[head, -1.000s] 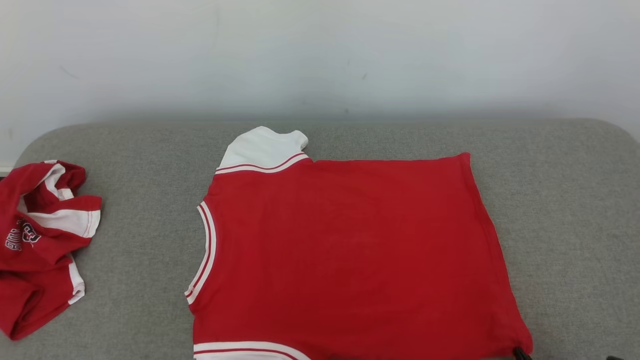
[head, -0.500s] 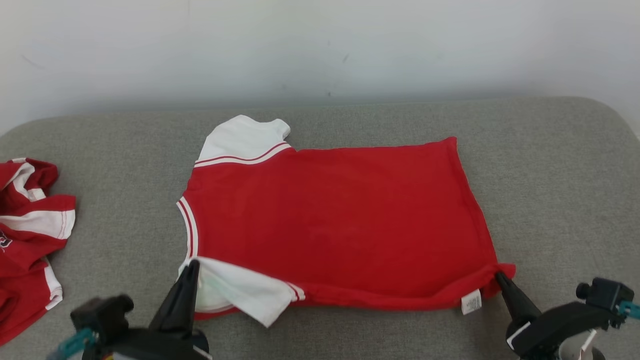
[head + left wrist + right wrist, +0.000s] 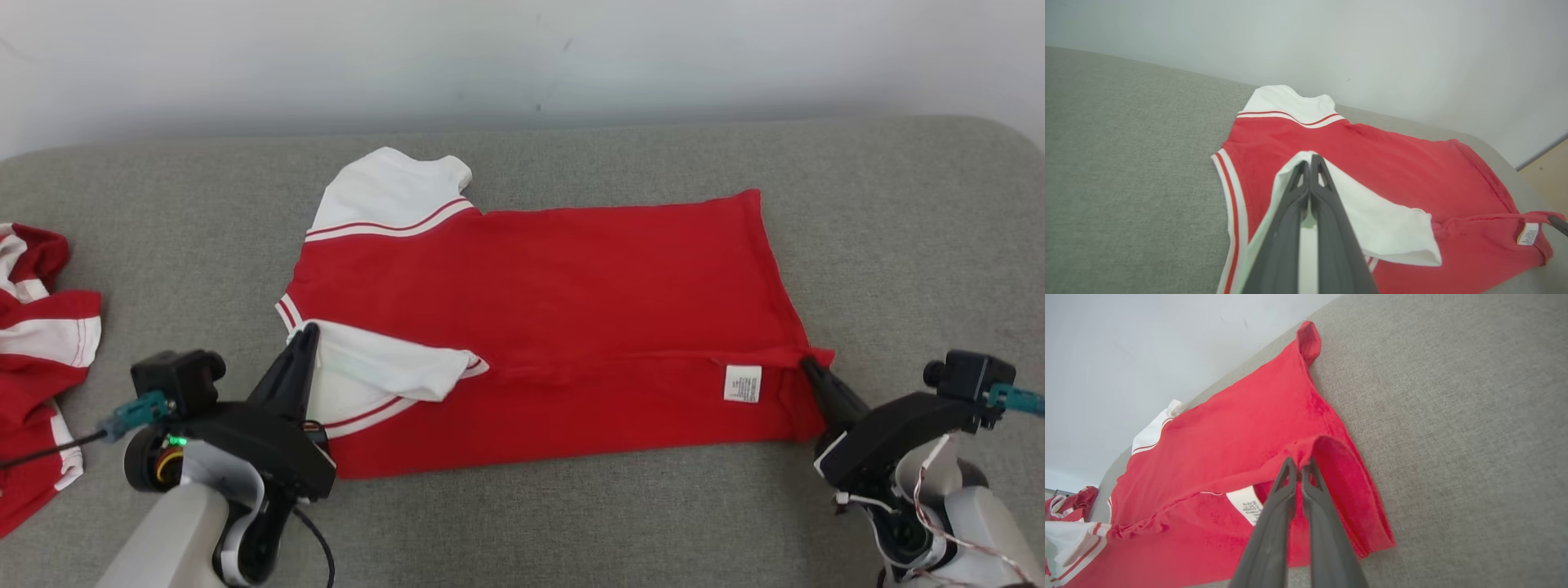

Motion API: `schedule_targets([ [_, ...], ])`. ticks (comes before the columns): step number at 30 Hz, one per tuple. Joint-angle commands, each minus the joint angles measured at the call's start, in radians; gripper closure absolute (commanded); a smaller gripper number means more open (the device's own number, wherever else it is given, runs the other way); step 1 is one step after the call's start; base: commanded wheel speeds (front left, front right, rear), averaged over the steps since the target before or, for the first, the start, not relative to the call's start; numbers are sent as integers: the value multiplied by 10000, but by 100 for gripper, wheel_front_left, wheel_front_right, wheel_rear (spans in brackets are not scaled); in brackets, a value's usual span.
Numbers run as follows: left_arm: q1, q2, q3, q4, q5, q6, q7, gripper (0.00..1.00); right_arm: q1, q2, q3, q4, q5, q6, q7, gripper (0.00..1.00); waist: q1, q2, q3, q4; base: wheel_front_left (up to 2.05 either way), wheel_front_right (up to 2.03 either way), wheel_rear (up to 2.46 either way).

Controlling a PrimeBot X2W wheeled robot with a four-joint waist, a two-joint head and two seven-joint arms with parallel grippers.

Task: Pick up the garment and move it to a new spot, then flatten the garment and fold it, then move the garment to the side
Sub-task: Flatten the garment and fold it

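Note:
The garment (image 3: 571, 278), bright red with white sleeves and striped trim, lies spread on a grey cushioned surface (image 3: 898, 229). Its near edge is lifted and folded back over the body, showing a white label (image 3: 742, 383). My left gripper (image 3: 308, 331) is shut on the near white sleeve (image 3: 384, 371), holding it over the red body beside the neckline. In the left wrist view the shut fingers (image 3: 1309, 161) pinch that sleeve's white cloth. My right gripper (image 3: 807, 364) is shut on the hem corner at the right. In the right wrist view it (image 3: 1299, 462) pinches a red fold next to the label (image 3: 1247, 504).
A second crumpled red-and-white garment (image 3: 41, 359) lies at the left edge of the cushion. A pale wall (image 3: 522, 57) runs behind the cushion's far edge. Bare grey fabric surrounds the spread shirt on the right and in front.
The head camera has tilted down, bringing both arms into view. Both grippers have carried the garment's near edge up and away from me, folding it over the body and exposing the label.

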Motion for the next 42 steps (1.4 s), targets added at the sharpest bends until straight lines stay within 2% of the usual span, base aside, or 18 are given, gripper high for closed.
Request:
schedule_targets([
  [1, -344, -78, -44, 392, 155, -101, -84, 100, -217, -155, 122, 180, -120, 34, -160, 100, -3, -1, 102, 32, 0, 0, 0],
  [3, -656, -141, -160, 931, 233, -229, -101, 100, -390, -167, 249, 434, -123, 34, -306, 100, -3, -1, 137, 62, 0, 0, 0],
  [4, -817, -156, -239, 1165, 290, -264, -145, 100, -489, -208, 316, 521, -178, 34, -406, 74, -3, -1, 150, 74, 0, 0, 0],
  [5, -972, -191, -266, 1388, 342, -319, -283, 82, -569, -241, 374, 604, -182, 34, -513, 42, -3, -1, 154, 85, 0, 0, 0],
  [6, -1077, -244, -295, 1636, 400, -331, -394, 0, -619, -232, 419, 698, -139, 34, -621, 0, -3, -1, 145, 91, 0, 0, 0],
  [11, -1252, -430, -449, 2499, 503, -504, -910, 0, -673, -350, 732, 967, -83, 34, -1223, 0, -3, -1, -52, 83, 0, 0, 0],
  [17, -909, -458, -538, 2751, 600, -584, -1287, 0, -320, -727, 1217, 932, -329, 34, -1742, 0, -3, -1, -273, 128, 0, 0, 0],
  [26, 495, -256, -460, 2266, 800, -308, -1614, 0, 318, -1584, 2112, 943, -1544, 34, -2567, 0, -3, -1, -388, 174, 0, 0, 0],
  [31, 1077, -298, -393, 2114, 734, -246, -1671, 0, 389, -1650, 2192, 1248, -1954, 34, -2829, 0, -3, -1, -327, 294, 0, 0, 0],
  [35, 1181, -266, -564, 2243, 1078, -87, -1693, 0, 296, -1583, 2184, 1537, -2147, 34, -2983, 0, -3, -1, -279, 402, 0, 0, 0],
  [42, 1162, -487, -639, 2507, 1212, -138, -1698, 0, 81, -1503, 2220, 2208, -2246, 34, -3149, 0, -3, -1, -163, 480, 0, 0, 0],
])
